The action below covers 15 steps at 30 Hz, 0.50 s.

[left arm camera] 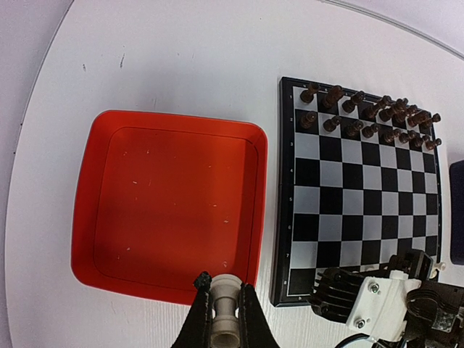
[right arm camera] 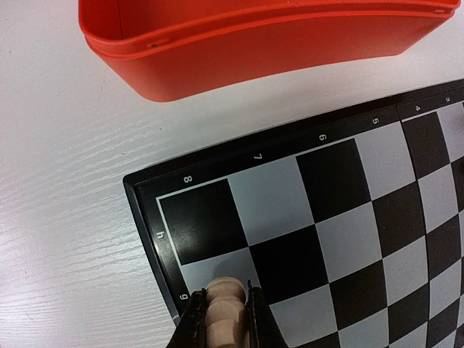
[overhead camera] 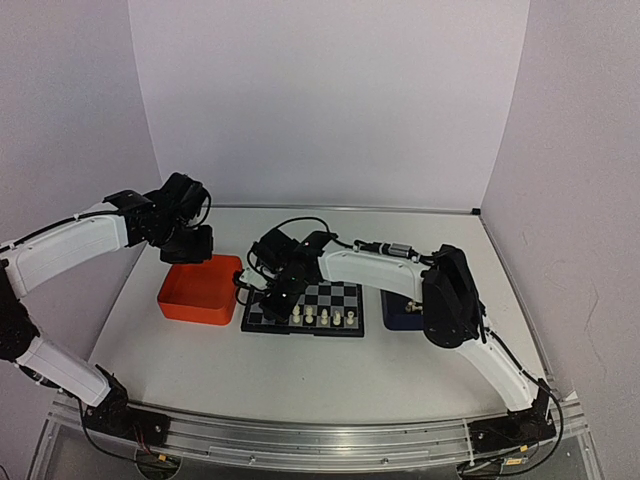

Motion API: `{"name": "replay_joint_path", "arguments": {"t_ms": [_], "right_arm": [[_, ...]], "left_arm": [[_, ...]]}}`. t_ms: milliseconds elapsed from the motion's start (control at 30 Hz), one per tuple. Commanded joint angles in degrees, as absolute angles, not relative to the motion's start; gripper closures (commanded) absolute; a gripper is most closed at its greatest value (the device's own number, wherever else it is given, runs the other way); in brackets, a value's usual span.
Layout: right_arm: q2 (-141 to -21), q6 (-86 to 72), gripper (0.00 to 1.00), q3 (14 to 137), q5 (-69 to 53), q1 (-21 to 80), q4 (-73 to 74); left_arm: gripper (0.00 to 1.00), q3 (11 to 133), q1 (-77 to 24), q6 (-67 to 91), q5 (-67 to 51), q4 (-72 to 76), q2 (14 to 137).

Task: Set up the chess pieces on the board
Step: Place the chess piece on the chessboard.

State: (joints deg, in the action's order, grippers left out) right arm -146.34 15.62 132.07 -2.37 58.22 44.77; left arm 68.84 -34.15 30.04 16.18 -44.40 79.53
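Note:
The board [overhead camera: 340, 296] lies mid-table, between the two trays. Several cream-white chess pieces [overhead camera: 324, 318] stand along its near row. Black pieces [left arm camera: 370, 116] fill its two far rows in the left wrist view. My left gripper [left arm camera: 223, 290] is shut on a cream-white piece [left arm camera: 225, 315] and hangs above the orange tray [left arm camera: 170, 206]. My right gripper [right arm camera: 225, 293] is shut on another cream-white piece [right arm camera: 226, 319], low over a silvery square at the board's [right arm camera: 304, 217] corner marked g and 8. In the top view it [overhead camera: 275, 292] sits over the board's left end.
The orange tray [overhead camera: 200, 290] sits left of the board and looks empty. A dark blue tray [overhead camera: 400, 312] lies right of the board, partly hidden by the right arm [overhead camera: 450, 295]. White walls close in the back and sides.

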Motion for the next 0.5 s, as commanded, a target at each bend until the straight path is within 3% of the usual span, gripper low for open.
{"name": "replay_joint_path", "arguments": {"t_ms": [0, 467], "right_arm": [[-147.4, 16.8, 0.90, 134.8, -3.1, 58.3, 45.4], [-147.8, 17.9, 0.84, 135.2, -3.1, 58.3, 45.5]], "left_arm": [[1.00, 68.6, -33.8, 29.6, 16.1, -43.1, 78.5], [1.00, 68.9, -33.7, 29.0, 16.2, -42.8, 78.7]]}}
